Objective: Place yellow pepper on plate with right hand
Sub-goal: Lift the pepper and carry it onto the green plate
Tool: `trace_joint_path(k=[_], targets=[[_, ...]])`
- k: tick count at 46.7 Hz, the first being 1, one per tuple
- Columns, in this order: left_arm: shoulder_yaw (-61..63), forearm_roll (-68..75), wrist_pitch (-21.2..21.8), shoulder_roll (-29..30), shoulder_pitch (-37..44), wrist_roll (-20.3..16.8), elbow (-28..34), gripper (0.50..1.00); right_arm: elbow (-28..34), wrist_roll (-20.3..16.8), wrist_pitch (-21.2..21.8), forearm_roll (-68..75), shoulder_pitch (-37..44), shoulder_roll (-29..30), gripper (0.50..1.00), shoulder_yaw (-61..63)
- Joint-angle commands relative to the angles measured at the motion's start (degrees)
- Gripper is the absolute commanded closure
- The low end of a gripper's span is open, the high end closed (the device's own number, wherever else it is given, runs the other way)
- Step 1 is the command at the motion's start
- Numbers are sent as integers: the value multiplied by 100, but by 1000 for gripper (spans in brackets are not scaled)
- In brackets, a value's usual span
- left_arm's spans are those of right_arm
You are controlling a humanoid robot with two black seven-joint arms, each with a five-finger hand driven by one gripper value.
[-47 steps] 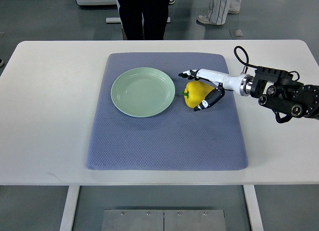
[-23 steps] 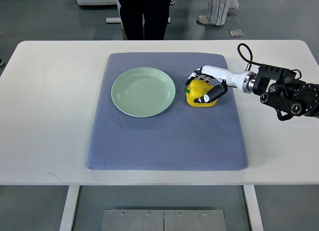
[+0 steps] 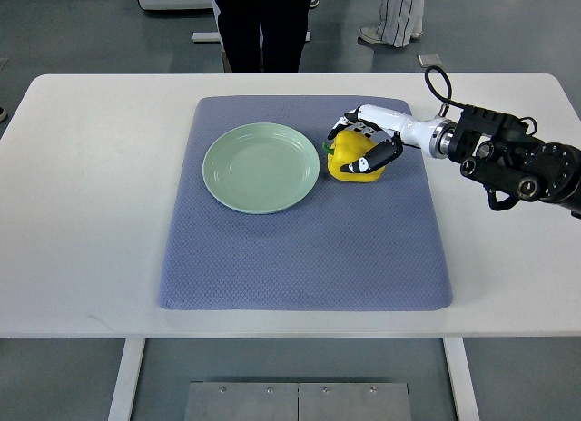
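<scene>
**Mia:** What could go wrong now?

**Ben:** The yellow pepper [image 3: 352,158] is round and smooth. I think it could slip out and roll away on the blue mat [image 3: 300,249]. The fingers only reach over its top and right side, so the grip may not be very strong.

**Mia:** Anything else?

**Ben:** The green plate [image 3: 260,167] is just to the left of the pepper. If the hand moves too low, the pepper might bump the plate's edge and push the plate. Or it could be let go too soon and land on the mat.

**Mia:** What is the hand doing?

**Ben:** The right hand [image 3: 368,144] comes in from the right side of the picture. Its fingers are curled around the pepper, with some over the top and one black-tipped finger down the front. It is not spread out.

**Mia:** Where is the pepper?

**Ben:** A bit above the middle of the picture, right of the plate. It is not on the plate yet. I cannot tell if it is lifted off the mat.

**Mia:** And the other hand?

**Ben:** I cannot see it.
</scene>
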Motion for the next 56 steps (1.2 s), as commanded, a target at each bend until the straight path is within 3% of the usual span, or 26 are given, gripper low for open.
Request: trace_joint_path(k=[1,16,28,56], targets=[[0,3,2,0,1,0,-6,500,-8,-147,1,-1,69,97,1000,253],[0,3,2,0,1,0,-6,500,-122,-437,-17,43,403,677,1000,386],[0,3,2,0,1,0,3,500,-175,-578,-263,105,517,1152,1000,395],[0,3,2,0,1,0,3,500,-175,-569,-360,79,421,1152,1000,324]])
